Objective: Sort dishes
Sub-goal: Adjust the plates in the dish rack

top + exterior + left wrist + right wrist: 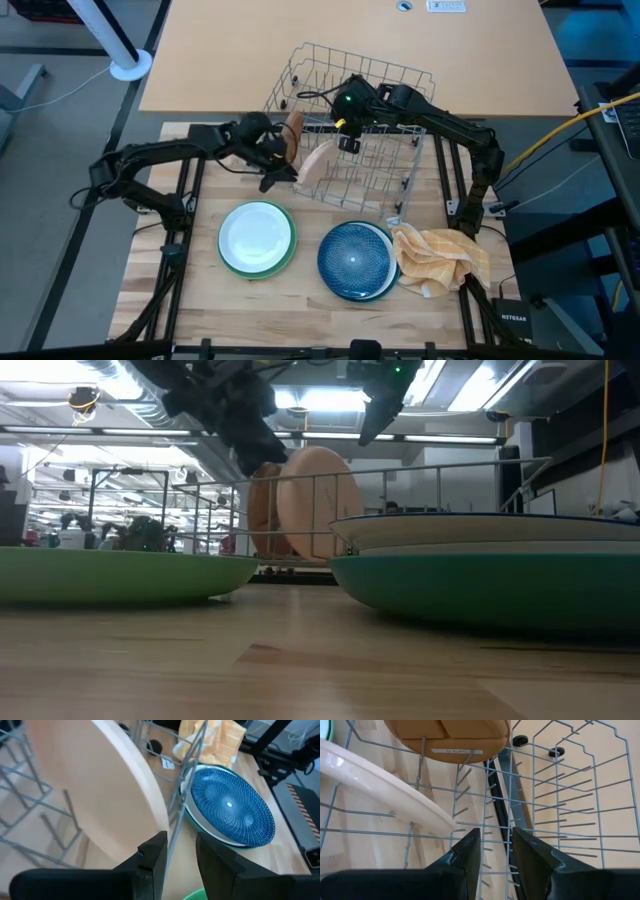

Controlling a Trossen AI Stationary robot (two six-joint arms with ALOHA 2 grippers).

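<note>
Two small dishes stand on edge in the grey wire rack (370,110): a brown plate (293,133) and a paler tan plate (318,162). My left gripper (176,851) is open just outside the rack's left end, beside the tan plate's rim (150,805), with a rack wire (181,795) showing in the gap beyond its fingertips. My right gripper (496,845) hangs open over the rack's middle and holds nothing. A white plate (256,233) lies in a green plate (285,262). A blue patterned plate (353,260) tops a second stack. My left gripper has one fingertip (152,851) right by the lower rim of the tan plate (131,851). I cannot tell whether it touches the plate. The plate stands on edge between the rack's wires.
A yellow checked cloth (442,258) lies crumpled to the right of the blue stack. The rack's upright wires (560,795) stand close below my right gripper. Bare wooden table (200,300) lies in front of the plates. The arms' black frame rails (170,250) flank the table.
</note>
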